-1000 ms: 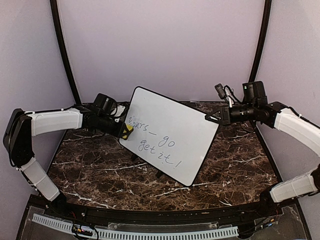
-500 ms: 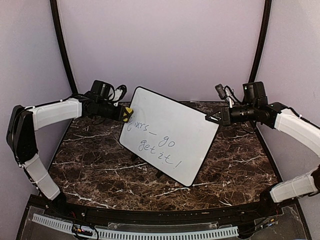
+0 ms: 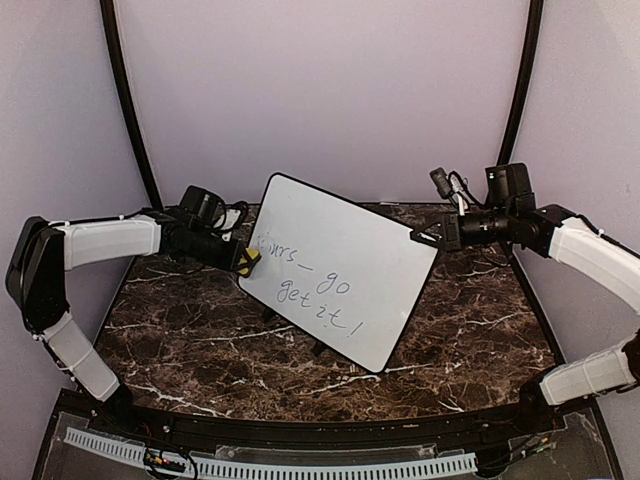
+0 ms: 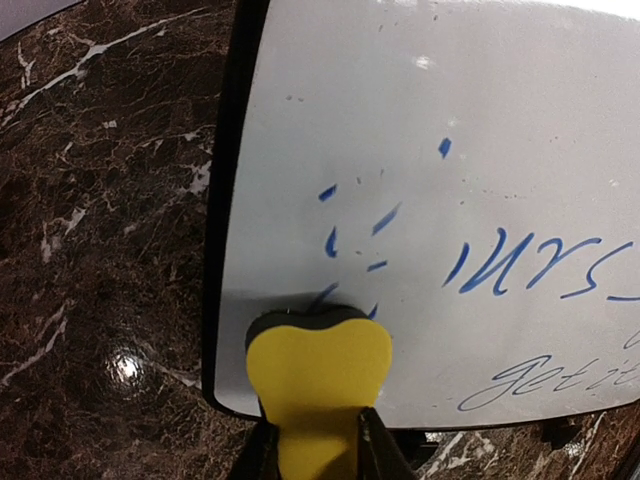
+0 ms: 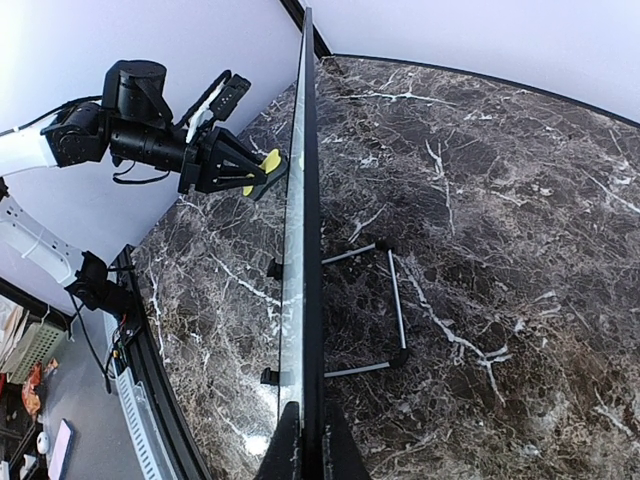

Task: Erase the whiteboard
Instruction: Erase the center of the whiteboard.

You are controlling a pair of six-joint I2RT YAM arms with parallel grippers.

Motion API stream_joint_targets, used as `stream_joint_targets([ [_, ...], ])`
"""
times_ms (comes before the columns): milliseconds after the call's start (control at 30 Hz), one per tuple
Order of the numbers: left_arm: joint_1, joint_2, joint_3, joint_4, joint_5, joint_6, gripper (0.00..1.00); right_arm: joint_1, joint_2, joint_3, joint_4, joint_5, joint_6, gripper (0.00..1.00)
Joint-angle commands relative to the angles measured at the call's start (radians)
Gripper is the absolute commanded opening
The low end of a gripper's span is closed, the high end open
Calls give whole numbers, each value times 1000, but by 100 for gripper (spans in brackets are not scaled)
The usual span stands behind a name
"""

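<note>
We hold one yellow eraser (image 4: 318,372) against one whiteboard (image 3: 340,270); two arms engaged

Our left arm reaches level over the marble table (image 3: 180,335); the left gripper (image 3: 243,262) is clenched on the eraser, which is pressed near the board's left edge beside blue handwriting (image 3: 312,283); our right arm stretches inward, the right gripper (image 3: 425,237) pinching the right edge; the board stands tilted mid-table.

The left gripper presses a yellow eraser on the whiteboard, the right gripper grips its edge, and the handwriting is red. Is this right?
No. The handwriting on the whiteboard is blue, not red; the left wrist view shows it. The rest stands.
</note>
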Motion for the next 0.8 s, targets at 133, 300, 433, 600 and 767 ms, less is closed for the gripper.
stream_joint_targets([
  [133,1,36,139,-3,6,13,8,-4,-16,5,91,18,-66,0],
  [300,2,94,227,-7,-16,30,8,-4,-20,1,89,23,-64,0],
  [433,2,105,213,-2,3,16,7,-4,-21,1,89,22,-63,0],
  [600,2,53,120,2,15,0,7,-5,-19,2,89,21,-64,0],
  [767,2,0,25,-1,39,-34,7,-4,-16,4,91,20,-64,0],
])
